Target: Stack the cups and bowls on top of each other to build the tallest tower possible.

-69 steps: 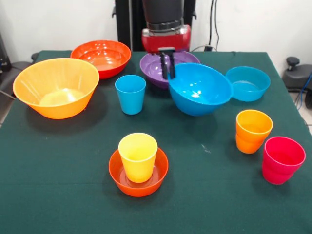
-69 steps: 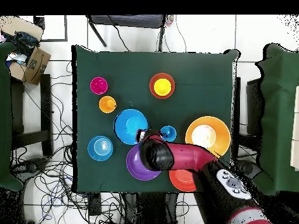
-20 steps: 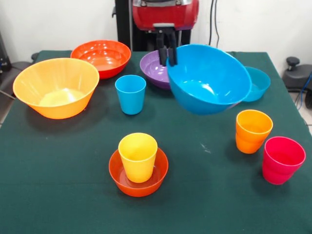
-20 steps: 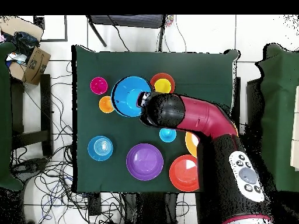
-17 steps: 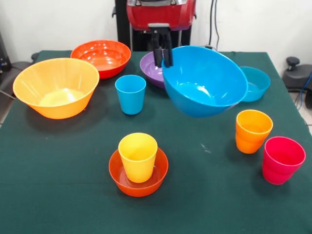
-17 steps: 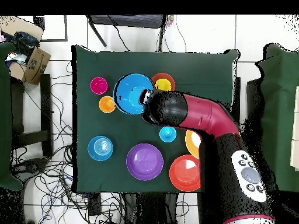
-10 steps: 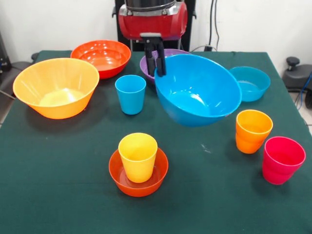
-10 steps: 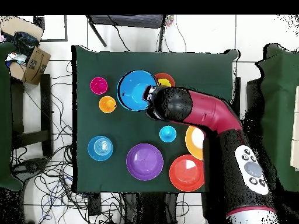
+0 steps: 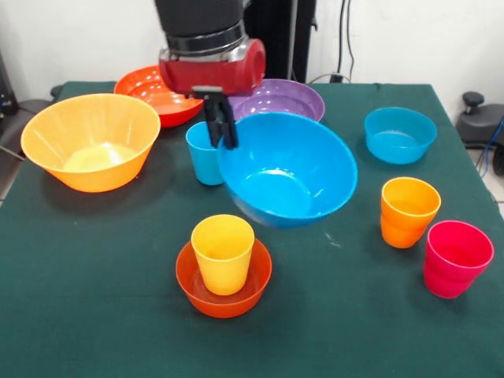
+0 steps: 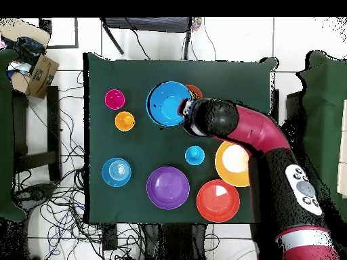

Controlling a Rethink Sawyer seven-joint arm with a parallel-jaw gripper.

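The large blue bowl (image 9: pixel 287 169) is held by its rim in the gripper (image 9: pixel 221 130), whose jaws are closed on the rim's edge nearest the arm, one inside and one outside. Over the last second the bowl has been carried across the table, away from the small teal-blue bowl (image 9: pixel 400 134) and the purple bowl (image 9: pixel 277 99), both of which are now uncovered, toward the yellow cup (image 9: pixel 224 253). That cup stands inside the small red-orange bowl (image 9: pixel 224 283), the only stack begun so far. The carried bowl is judged to be headed for the top of this cup; it hangs tilted, just behind and beside it, not yet over it.

The blue cup (image 9: pixel 203 154) is partly hidden behind the bowl and gripper. In the overhead view the yellow cup and its bowl are almost wholly covered by the blue bowl (image 10: pixel 169 103) and the arm. The orange cup (image 9: pixel 408 211), red cup (image 9: pixel 455 257), light orange bowl (image 9: pixel 90 140) and medium red-orange bowl (image 9: pixel 142 85) stand untouched.
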